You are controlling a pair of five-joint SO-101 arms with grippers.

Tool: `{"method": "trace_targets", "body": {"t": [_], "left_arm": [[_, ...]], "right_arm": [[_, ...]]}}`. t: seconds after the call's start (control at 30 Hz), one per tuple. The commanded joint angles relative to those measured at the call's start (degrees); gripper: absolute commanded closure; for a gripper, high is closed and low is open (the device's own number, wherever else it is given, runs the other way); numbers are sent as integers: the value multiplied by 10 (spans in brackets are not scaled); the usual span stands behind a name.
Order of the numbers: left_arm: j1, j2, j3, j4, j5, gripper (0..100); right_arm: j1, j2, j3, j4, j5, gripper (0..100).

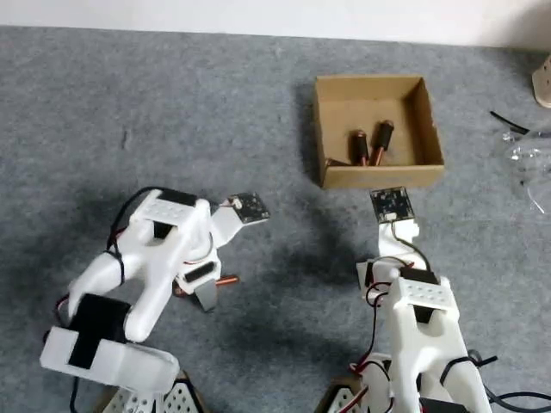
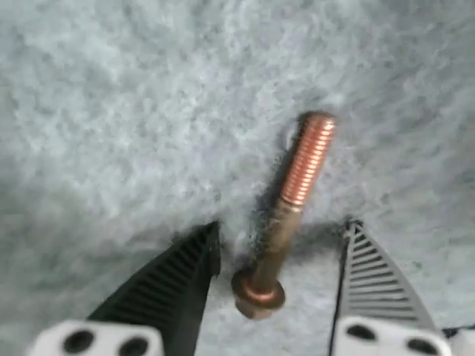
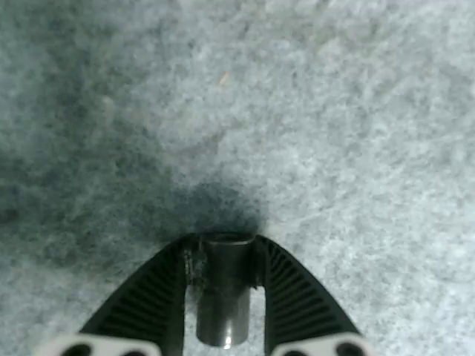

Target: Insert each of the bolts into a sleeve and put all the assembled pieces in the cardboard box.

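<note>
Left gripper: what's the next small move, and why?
Probably shut the left gripper on the bolt. It stands open and straddles the shank near the head, apart from it on both sides, with the bolt lying on the grey carpet. The right gripper is shut on a sleeve, so the bolt looks like the missing half.

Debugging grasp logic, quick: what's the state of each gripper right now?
Left gripper: open, straddling the bolt, not gripping it.
Right gripper: closed on a dark sleeve.
</note>
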Motion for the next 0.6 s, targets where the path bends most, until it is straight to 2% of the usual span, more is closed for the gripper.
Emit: {"method": "trace_targets", "body": {"t": [0.0,0.13,0.3,0.37,0.57], "left_arm": [[-8,44,-36,5,-15,748],[-24,72,-68,32,-16,768],[-24,79,-80,41,-15,1000],[-25,78,-80,42,-14,973],[-29,58,-108,59,-16,995]], "right_arm": [[14,3,-13,-27,5,994],[14,3,-13,-27,5,994],[14,3,-13,-27,5,994],[14,3,-13,-27,5,994],[14,3,-13,-27,5,994]]}}
